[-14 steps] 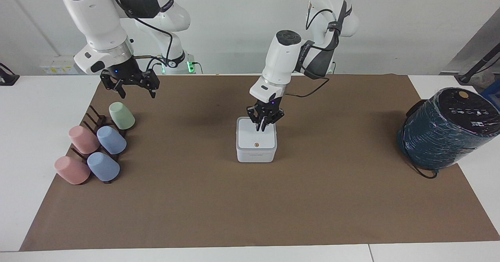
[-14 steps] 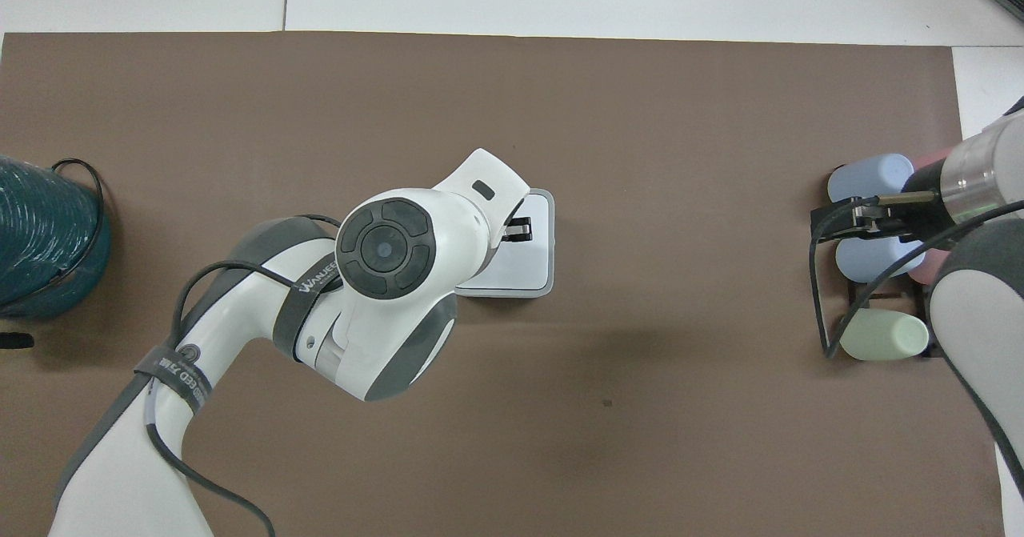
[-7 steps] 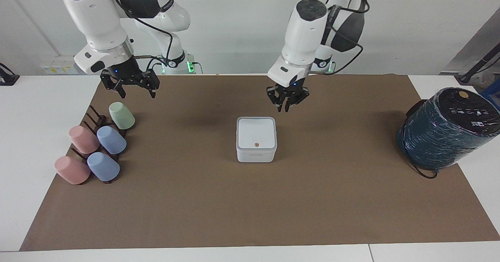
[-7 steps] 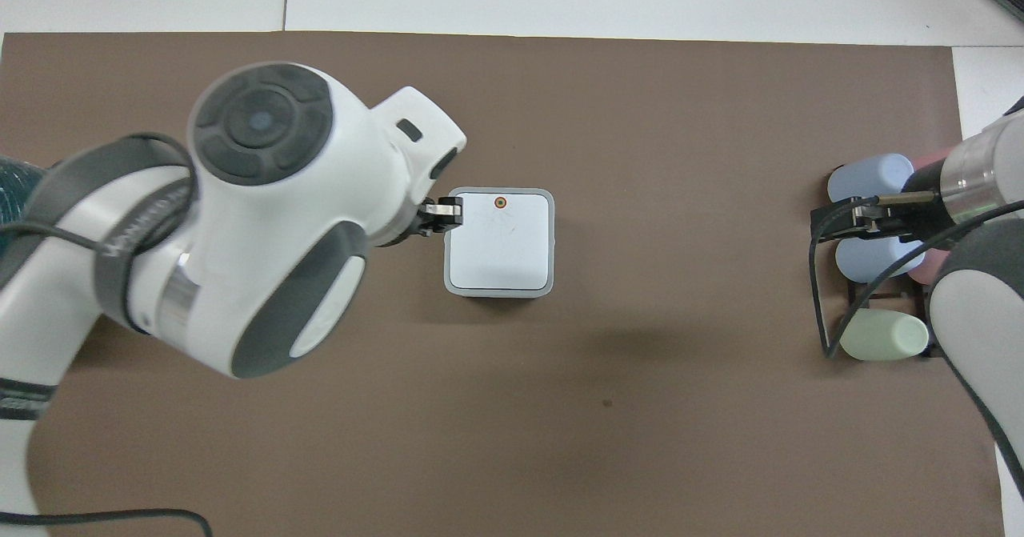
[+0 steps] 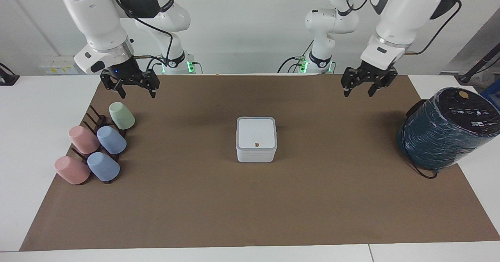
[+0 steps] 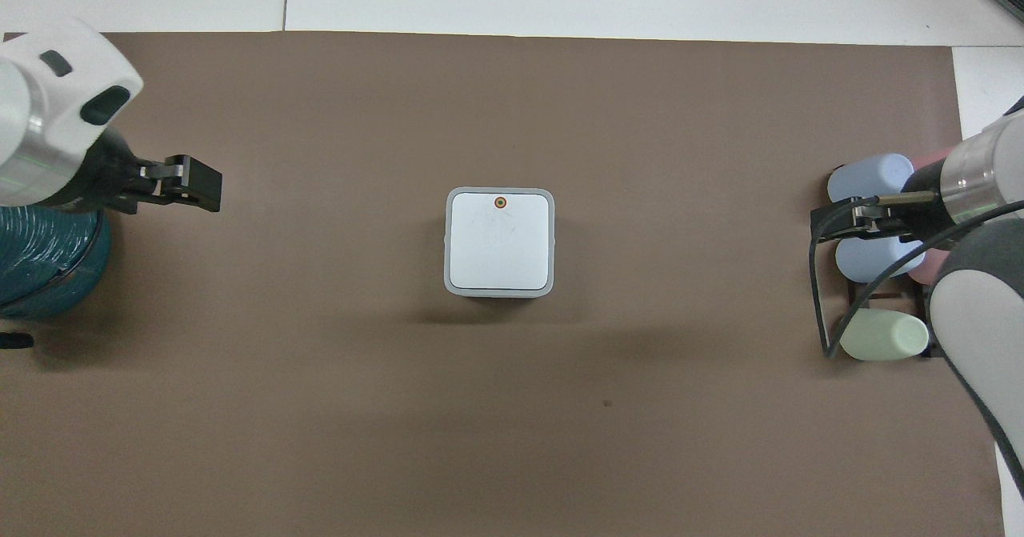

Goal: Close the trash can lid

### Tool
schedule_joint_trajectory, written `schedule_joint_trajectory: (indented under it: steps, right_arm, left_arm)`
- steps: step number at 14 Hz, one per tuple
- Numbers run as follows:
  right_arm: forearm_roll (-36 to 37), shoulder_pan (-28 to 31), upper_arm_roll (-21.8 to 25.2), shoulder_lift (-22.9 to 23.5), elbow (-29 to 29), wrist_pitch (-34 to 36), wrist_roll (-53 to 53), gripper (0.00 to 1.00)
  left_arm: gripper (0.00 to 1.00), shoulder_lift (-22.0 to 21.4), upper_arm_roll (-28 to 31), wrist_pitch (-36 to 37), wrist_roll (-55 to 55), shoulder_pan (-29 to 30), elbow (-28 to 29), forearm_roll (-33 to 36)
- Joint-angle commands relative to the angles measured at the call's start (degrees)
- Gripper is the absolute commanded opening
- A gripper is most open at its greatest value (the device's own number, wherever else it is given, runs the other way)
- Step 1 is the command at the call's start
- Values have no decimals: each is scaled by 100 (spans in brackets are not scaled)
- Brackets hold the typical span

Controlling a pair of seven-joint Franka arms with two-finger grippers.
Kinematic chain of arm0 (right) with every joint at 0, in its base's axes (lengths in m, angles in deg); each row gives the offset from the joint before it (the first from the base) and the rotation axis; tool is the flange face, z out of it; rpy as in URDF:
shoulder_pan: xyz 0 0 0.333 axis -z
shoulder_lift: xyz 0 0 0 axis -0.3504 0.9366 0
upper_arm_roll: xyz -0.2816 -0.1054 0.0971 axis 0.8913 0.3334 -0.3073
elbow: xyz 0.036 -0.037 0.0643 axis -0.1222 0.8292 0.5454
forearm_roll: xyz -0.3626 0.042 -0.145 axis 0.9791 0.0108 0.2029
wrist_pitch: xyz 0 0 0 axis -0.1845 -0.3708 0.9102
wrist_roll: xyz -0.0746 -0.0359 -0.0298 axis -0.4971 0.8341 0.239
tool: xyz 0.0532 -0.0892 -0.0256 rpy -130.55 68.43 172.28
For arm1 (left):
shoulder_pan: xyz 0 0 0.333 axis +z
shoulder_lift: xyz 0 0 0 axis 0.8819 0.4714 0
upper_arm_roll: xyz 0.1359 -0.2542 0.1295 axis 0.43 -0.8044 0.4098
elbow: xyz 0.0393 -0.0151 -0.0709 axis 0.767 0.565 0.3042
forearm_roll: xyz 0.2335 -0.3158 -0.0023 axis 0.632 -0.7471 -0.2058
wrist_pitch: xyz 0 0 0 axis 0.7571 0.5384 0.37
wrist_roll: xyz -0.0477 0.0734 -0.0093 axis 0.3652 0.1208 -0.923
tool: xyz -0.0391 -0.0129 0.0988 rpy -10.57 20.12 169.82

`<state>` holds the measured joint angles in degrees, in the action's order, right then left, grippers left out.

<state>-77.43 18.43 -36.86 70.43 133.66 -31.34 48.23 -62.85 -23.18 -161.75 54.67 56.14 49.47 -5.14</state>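
Now trash can (image 5: 256, 148) with lid (image 5: 256, 132) flat, contents hidden; left claw (image 5: 358, 87), right claw (image 5: 135, 90) apparently spread, empty.

White lid (image 5: 256, 133) – orange dot (image 5: 256, 145)

One high camera faces the robots, one looks steeply down — both share the brown mat (image 5: 250, 199).

bare mat (image 5: 250, 207) lay all round the trash can (image 5: 256, 139); below the left gripper's fingers (image 5: 346, 91) nothing stood, the wrapped cylinder (image 5: 445, 131) beside them.
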Motion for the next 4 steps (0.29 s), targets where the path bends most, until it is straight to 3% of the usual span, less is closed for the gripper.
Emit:
schedule_joint_trajectory:
  steps: [1, 4]
  right_arm:
    - [-10, 85, -48, -70, 74, 12, 150, 100]
    - [-10, 76, -48, -70, 74, 12, 150, 100]
  left_arm:
    - [100, -58, -52, 88, -257, 370, 81, 59]
    - [100, -50, -43, 44, -196, 406, 81, 156]
